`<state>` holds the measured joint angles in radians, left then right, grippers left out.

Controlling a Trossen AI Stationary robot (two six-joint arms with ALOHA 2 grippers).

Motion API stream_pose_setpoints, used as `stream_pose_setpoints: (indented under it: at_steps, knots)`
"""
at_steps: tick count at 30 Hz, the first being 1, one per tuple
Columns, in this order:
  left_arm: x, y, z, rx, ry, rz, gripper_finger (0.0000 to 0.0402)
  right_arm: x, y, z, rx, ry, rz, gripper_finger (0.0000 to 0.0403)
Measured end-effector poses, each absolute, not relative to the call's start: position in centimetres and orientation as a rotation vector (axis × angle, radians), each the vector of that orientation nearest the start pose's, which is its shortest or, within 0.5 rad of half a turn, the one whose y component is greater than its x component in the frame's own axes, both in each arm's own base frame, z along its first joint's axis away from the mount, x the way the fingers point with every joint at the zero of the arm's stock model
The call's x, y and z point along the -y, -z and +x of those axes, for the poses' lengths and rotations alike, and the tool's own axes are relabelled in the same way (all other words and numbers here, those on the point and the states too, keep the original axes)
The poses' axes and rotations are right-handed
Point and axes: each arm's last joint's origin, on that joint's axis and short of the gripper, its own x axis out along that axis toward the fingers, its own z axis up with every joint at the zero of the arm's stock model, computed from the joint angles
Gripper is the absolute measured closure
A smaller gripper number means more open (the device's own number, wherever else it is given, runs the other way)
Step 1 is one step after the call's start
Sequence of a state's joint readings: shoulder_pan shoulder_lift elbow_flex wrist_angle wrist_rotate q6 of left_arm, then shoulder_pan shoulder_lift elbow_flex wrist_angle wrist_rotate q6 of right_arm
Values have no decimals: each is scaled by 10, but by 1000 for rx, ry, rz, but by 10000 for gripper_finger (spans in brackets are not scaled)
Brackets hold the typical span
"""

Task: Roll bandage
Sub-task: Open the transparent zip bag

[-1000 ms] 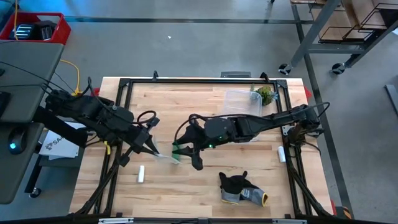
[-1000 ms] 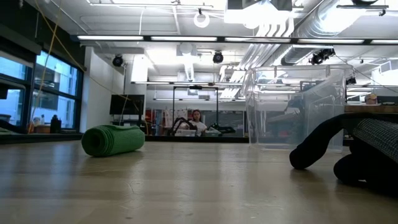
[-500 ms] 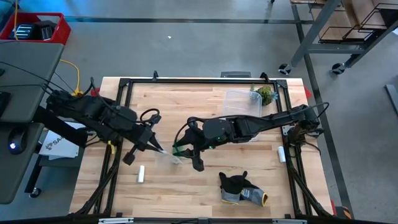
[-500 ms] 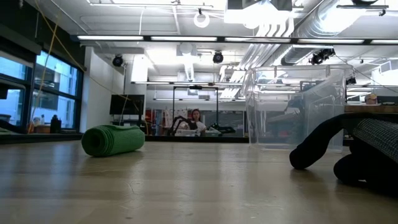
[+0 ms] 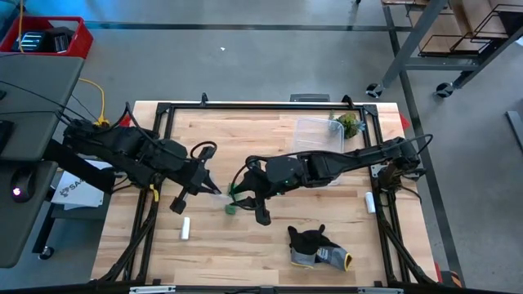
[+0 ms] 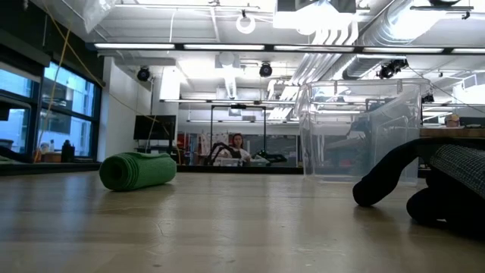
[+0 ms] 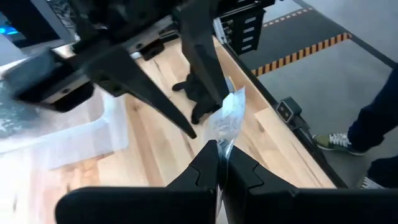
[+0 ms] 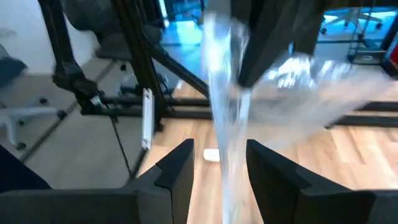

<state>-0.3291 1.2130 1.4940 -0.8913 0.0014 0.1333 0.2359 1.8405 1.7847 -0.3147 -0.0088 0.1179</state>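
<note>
The bandage [image 6: 138, 171] is a green roll lying on its side on the wooden table, seen in the high view [image 5: 231, 207] just below my right gripper. My left gripper [image 5: 214, 189] hangs above the table's middle, shut on a crumpled clear plastic wrapper [image 7: 229, 115]. My right gripper [image 5: 245, 202] faces it from the right, open and above the roll. In the right wrist view the blurred wrapper [image 8: 225, 106] runs between its two fingers [image 8: 219, 149]. My left gripper pinches the wrapper's near edge [image 7: 222, 142] between its two shut fingertips. The fingers slant down toward the table's right side. The wrapper sticks out beyond them, lifted clear of the table. My right gripper: I cannot tell whether a finger touches the wrapper.
A clear plastic box [image 5: 319, 135] stands at the far right, with a green clump [image 5: 349, 124] beside it. A dark grey glove [image 5: 317, 247] lies near the front edge. Small white cylinders lie at the front left [image 5: 185, 229] and the right [image 5: 369, 202].
My left gripper has swung a little toward the table's right and far side, bringing the wrapper closer to my right gripper. The wrapper, stretched out flat between the grippers before, is now bunched up. The green roll has stayed where it was.
</note>
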Motion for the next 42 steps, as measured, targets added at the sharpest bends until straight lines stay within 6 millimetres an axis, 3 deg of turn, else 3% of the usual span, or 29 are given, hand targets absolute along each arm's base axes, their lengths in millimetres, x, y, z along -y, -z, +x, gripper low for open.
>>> stream_pose_setpoints:
  at_steps: [16, 42]
  knots:
    - [71, -424, 209, -571, 368, 224, 401, -91, -373, 415, -375, -177, 52, 267]
    - [70, -424, 209, -571, 327, 237, 401, -91, -375, 416, -359, -187, 63, 267]
